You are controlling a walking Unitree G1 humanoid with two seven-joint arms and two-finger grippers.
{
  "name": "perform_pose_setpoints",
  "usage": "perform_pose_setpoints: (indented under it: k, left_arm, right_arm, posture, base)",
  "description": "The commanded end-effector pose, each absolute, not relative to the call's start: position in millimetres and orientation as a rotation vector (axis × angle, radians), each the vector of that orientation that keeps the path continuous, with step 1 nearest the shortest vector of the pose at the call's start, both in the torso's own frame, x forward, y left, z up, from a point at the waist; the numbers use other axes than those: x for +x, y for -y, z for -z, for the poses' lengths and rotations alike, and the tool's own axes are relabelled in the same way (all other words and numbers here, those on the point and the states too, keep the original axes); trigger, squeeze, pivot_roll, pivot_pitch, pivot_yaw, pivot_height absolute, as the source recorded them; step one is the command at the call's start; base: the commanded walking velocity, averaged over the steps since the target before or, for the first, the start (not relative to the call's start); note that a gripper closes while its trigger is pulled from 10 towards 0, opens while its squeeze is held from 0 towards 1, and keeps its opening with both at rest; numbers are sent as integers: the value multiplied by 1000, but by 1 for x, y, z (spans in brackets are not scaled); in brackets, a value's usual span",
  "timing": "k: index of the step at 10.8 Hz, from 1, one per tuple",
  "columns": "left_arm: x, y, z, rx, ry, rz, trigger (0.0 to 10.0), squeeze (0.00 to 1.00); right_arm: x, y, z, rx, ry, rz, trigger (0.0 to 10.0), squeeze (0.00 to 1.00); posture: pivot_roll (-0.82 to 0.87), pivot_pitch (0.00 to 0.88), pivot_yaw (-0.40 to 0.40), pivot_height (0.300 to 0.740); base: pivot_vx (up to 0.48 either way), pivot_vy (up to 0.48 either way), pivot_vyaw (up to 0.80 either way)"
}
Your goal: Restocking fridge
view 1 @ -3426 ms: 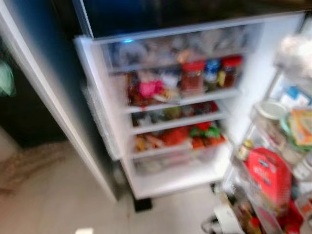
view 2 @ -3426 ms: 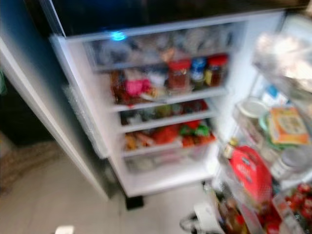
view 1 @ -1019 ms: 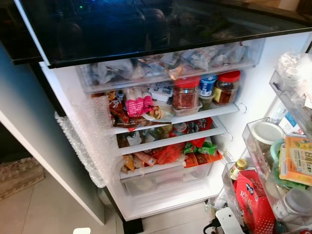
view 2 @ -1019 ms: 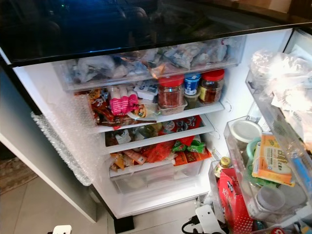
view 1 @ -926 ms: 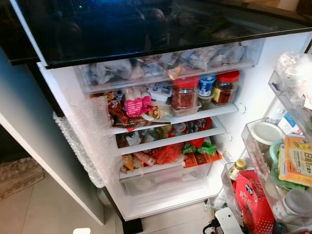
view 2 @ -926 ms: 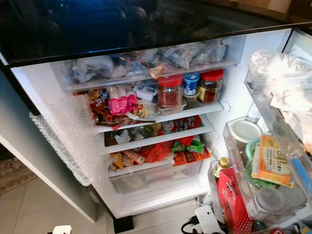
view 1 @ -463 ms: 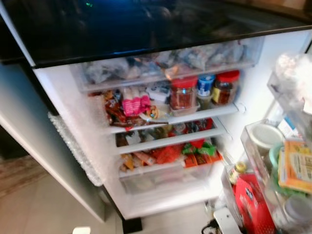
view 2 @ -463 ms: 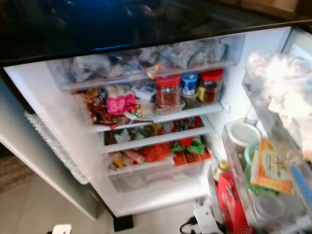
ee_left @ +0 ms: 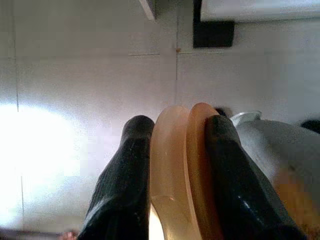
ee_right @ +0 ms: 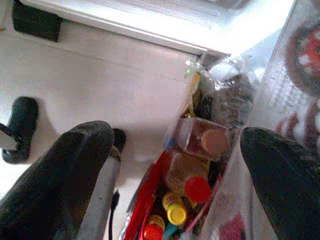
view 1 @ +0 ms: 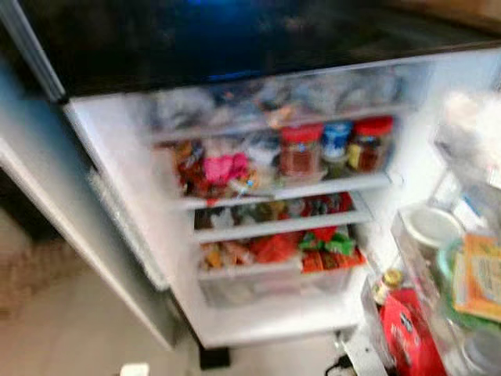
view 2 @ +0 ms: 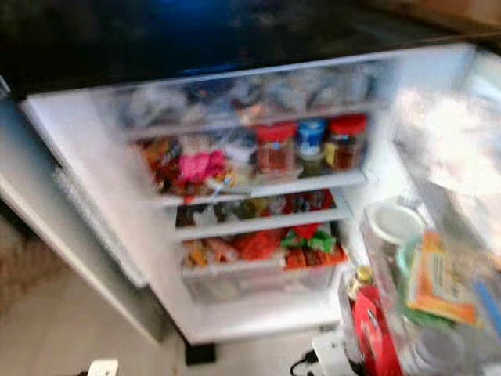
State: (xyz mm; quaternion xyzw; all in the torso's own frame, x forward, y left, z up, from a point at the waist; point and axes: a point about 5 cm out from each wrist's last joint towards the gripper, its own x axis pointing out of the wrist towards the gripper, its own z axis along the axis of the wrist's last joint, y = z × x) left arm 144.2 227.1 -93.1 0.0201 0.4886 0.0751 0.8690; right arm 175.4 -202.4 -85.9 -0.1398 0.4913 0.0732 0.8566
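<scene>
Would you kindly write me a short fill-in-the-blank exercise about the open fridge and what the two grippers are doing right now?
1. The left gripper is shut on a flat ____-coloured object.
2. The right gripper hangs with its fingers ____ above the bottles low in the door.
3. The two outer jars on the fridge shelf have ____ lids, the middle one blue.
4. The carton in the door rack is ____.

Missing words: orange; open; red; red
</scene>
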Motion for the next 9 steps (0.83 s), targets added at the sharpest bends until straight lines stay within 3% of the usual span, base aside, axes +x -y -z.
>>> perform_pose_setpoints:
  k: [1, 5, 7, 9]
  left_arm:
    - [144, -211, 96, -7, -1035, -105, 10000, 0]
    - [146, -211, 96, -2, -1025, -99, 10000, 0]
    - [147, -211, 95, 6, -1015, -93, 10000, 0]
    - [158, -211, 90, 346, -981, 101, 10000, 0]
  right_arm:
    - [180, 211, 82, -287, -1016, -117, 10000, 0]
    - [181, 211, 82, -280, -1013, -117, 10000, 0]
    - [181, 211, 82, -278, -1014, -119, 10000, 0]
    - [181, 211, 82, -278, -1016, -126, 10000, 0]
  posture:
    - [-127, 0, 18, 740]
    - [-130, 0, 18, 740]
    - [-129, 0, 17, 740]
    - [-127, 0, 18, 740]
  base:
    - [0, -296, 0]
    - [0, -290, 0]
    - [0, 0, 0]
    - [0, 0, 0]
